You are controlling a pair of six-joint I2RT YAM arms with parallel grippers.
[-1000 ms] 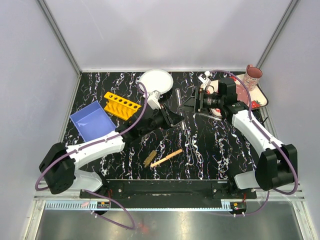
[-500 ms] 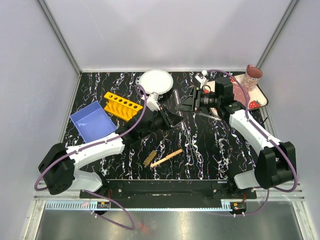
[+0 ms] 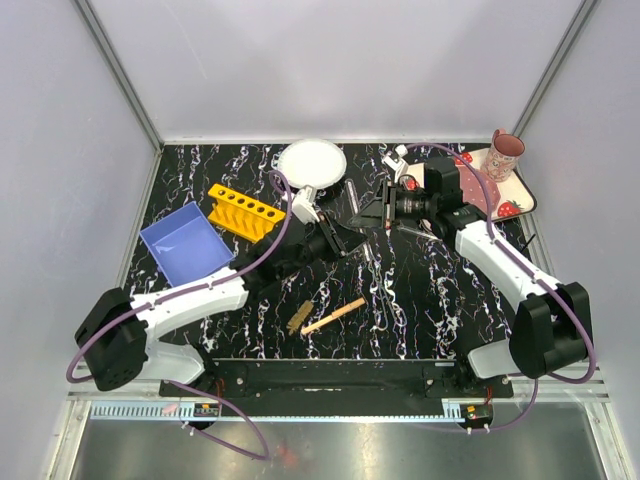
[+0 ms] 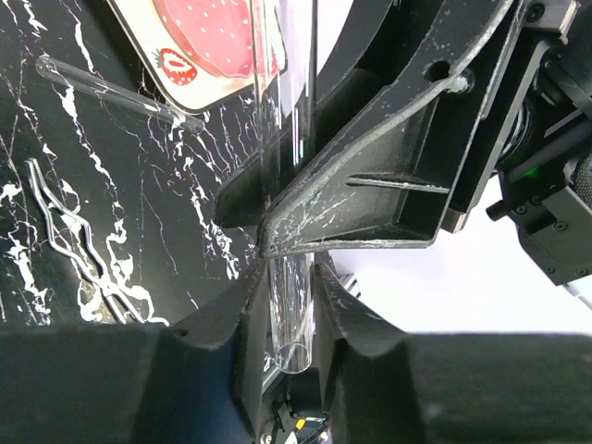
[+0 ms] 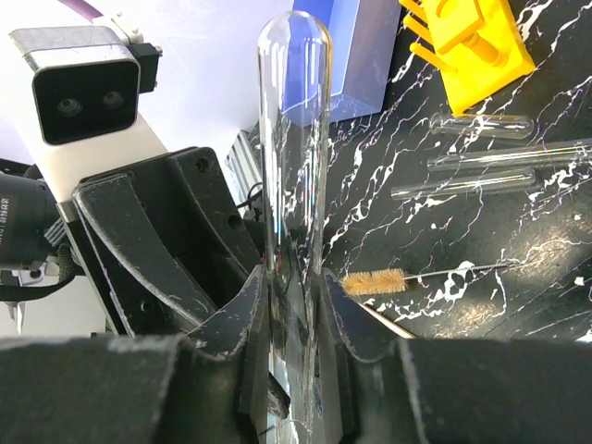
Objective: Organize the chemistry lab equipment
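Since our left gripper (image 4: 287, 291) and right gripper (image 5: 294, 291) were both clamped on one glass tube (image 5: 294, 120), held up above the far middle of the table (image 3: 430, 300), we feared a tug-of-war; any pull before one released could crack it or drop it.

Clear test tube (image 5: 294, 139) gripped upright at frame centre

The right gripper (image 5: 294, 301) pinches the tube's lower part between its dark fingers (image 5: 242, 324), rounded end up. The other arm's wrist camera (image 5: 88, 83) sits upper left. On the black marbled table (image 5: 527, 268) at right lie three loose tubes (image 5: 462, 183) and a brown-bristled brush (image 5: 375, 281). A yellow rack (image 5: 472, 46) and a blue bin (image 5: 356, 55) sit along the top.
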